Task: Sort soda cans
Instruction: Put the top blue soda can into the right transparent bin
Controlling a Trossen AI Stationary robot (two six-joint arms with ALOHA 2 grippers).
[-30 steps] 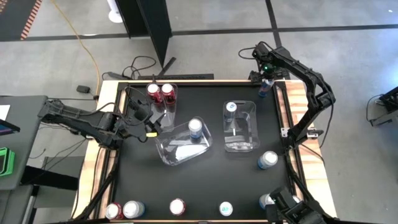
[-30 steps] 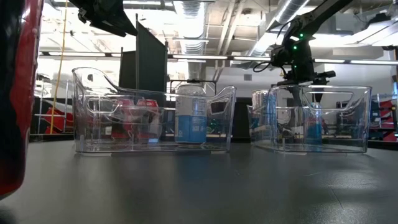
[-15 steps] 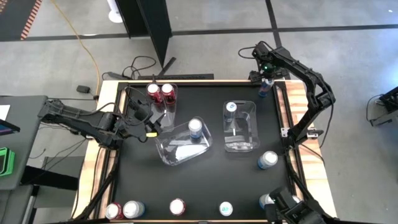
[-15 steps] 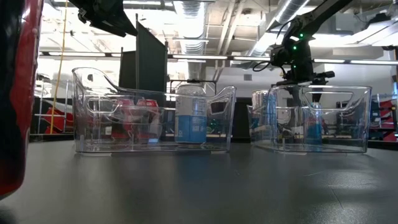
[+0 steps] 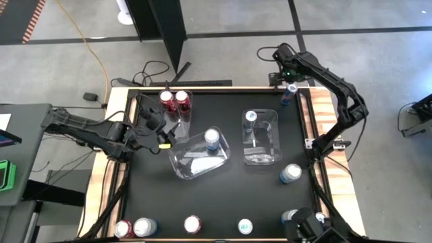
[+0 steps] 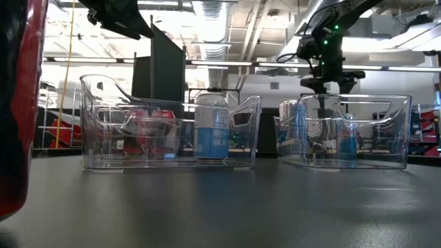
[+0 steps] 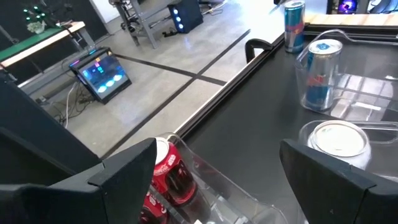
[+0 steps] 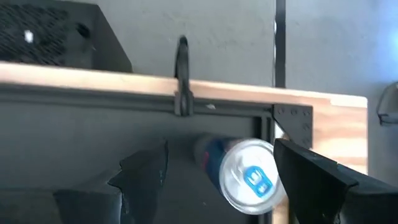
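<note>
A slim dark blue soda can (image 8: 249,177) stands on its base at the table's far right corner (image 5: 290,92). My right gripper (image 8: 221,146) hovers open above it, a finger on either side of its silver top, touching nothing. Two red cans (image 5: 174,101) stand in the far left clear bin. A silver-and-light-blue can (image 5: 212,138) stands in the tilted middle bin, and a blue can (image 5: 251,116) in the right bin. My left gripper (image 5: 169,129) waits open beside the left bins, above the table.
Loose cans stand along the near edge, among them a red can (image 5: 192,224) and a silver-blue can (image 5: 244,226); another silver-blue can (image 5: 290,173) stands at the right. The three clear bins (image 5: 260,152) take up the table's middle. A raised wooden rim (image 8: 323,124) borders the far right corner.
My right gripper has risen a little above the dark blue can at the far right corner and tipped slightly, its fingers still apart. The can stays where it stood.
</note>
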